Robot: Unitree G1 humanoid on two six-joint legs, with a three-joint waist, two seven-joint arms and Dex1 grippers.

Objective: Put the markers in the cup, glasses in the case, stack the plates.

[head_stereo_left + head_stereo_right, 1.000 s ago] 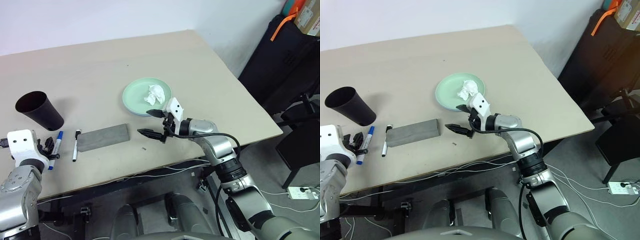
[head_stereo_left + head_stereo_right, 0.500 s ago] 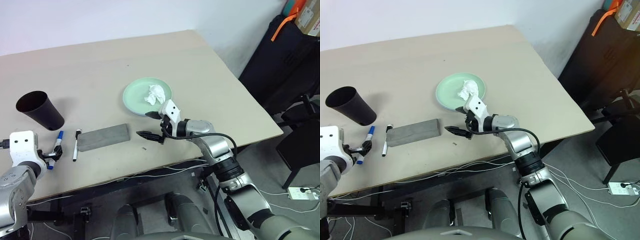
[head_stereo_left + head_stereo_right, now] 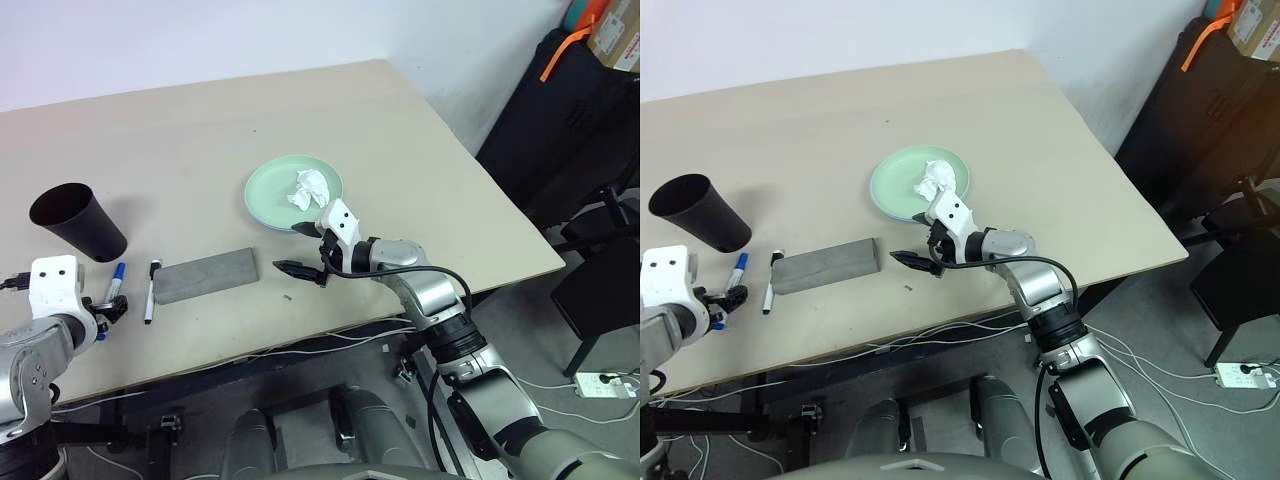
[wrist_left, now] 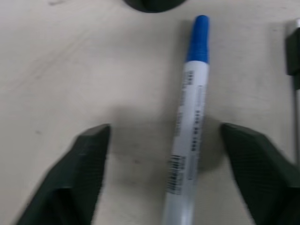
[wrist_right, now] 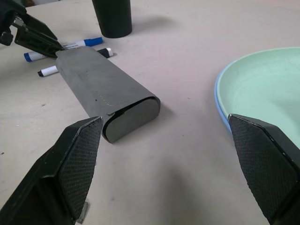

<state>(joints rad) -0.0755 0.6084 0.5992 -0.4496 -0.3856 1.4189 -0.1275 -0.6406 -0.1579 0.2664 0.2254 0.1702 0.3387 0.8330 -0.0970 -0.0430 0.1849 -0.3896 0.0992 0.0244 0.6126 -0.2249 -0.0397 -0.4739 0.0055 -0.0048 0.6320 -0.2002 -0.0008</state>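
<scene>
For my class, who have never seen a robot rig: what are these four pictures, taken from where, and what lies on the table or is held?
This is a two-armed humanoid robot. Two pictures come from its head, looking down over its arms; two come from cameras on its wrists, looking along the black fingers.

On the table lie a black cup, a blue-capped marker, a black-capped marker, a grey case and a mint green plate resting on a blue one, with a crumpled tissue on top.

The left end effector is open, its fingers either side of the blue-capped marker, not gripping it. The right end effector is open between case and plates. Nothing is held.
</scene>
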